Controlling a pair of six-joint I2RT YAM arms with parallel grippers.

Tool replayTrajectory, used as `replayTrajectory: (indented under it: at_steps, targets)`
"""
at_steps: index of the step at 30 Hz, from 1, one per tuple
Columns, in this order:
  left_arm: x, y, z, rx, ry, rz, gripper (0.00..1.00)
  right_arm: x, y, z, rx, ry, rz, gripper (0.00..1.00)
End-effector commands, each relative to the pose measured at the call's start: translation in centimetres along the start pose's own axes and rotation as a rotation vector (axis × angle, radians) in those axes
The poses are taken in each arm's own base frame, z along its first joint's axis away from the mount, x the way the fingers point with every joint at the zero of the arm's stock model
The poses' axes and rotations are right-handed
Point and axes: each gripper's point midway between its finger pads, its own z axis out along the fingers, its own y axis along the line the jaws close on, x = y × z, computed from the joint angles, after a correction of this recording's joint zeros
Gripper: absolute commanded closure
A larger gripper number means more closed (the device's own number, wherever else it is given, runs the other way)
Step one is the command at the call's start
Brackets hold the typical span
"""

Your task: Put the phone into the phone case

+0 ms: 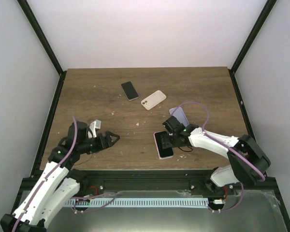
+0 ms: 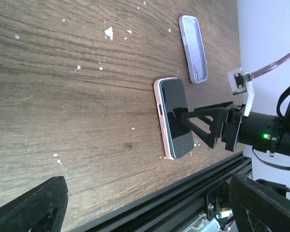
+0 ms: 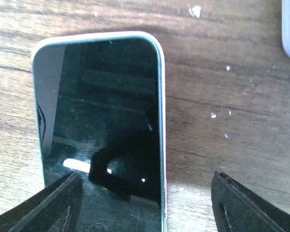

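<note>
A black-screened phone [image 1: 163,145] [image 2: 176,116] [image 3: 101,106] lies flat near the table's front edge. It has a teal edge and a pink case rim [image 2: 159,107] around it. My right gripper [image 1: 171,140] [image 3: 147,203] hovers low over the phone's middle and is open. One of its fingers is above the screen and the other above bare wood to the right of the phone; neither touches it. My left gripper [image 1: 114,137] [image 2: 150,212] is open and empty, well to the left, pointing at the phone.
A lavender case [image 1: 180,115] [image 2: 193,48] lies just behind the right gripper. Farther back are a second dark phone [image 1: 130,90] and a cream case [image 1: 153,99]. White crumbs dot the wood. The black front rail [image 2: 183,193] runs close by the phone.
</note>
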Motion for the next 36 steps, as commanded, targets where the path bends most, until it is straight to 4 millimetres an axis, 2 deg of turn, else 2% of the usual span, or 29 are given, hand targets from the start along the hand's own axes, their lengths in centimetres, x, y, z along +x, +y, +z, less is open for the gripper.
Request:
replayTrajectory:
  at_steps: [1, 15, 19, 26, 28, 31, 34, 36]
  targets:
    - [-0.1, -0.8, 0.4, 0.045, 0.001, 0.008, 0.09, 0.2, 0.6, 0.3, -0.064, 0.001, 0.007, 0.29]
    - [0.8, -1.2, 2.2, 0.068, 0.050, 0.005, 0.20, 1.9, 2.6, 2.0, -0.182, 0.089, 0.078, 0.45]
    - [1.4, -1.6, 3.0, 0.057, 0.070, 0.024, 0.21, 2.1, 4.4, 1.9, -0.264, 0.110, 0.129, 0.50]
    - [1.8, -1.6, 4.4, 0.040, 0.083, 0.017, 0.22, 1.7, 8.1, 0.8, -0.378, 0.120, 0.167, 0.50]
    - [2.2, -1.6, 5.0, 0.059, 0.111, 0.000, 0.22, 1.5, 8.0, 0.4, -0.366, 0.110, 0.154, 0.49]
    - [2.8, -1.7, 5.6, 0.078, 0.145, -0.015, 0.23, 2.0, 6.8, 0.0, -0.317, 0.104, 0.130, 0.44]
    - [3.0, -1.6, 6.0, 0.080, 0.159, -0.014, 0.24, 3.8, 5.6, -0.1, -0.291, 0.141, 0.103, 0.43]
    - [3.1, -1.6, 6.2, 0.084, 0.166, -0.014, 0.25, 4.7, 5.1, -0.3, -0.288, 0.153, 0.105, 0.46]
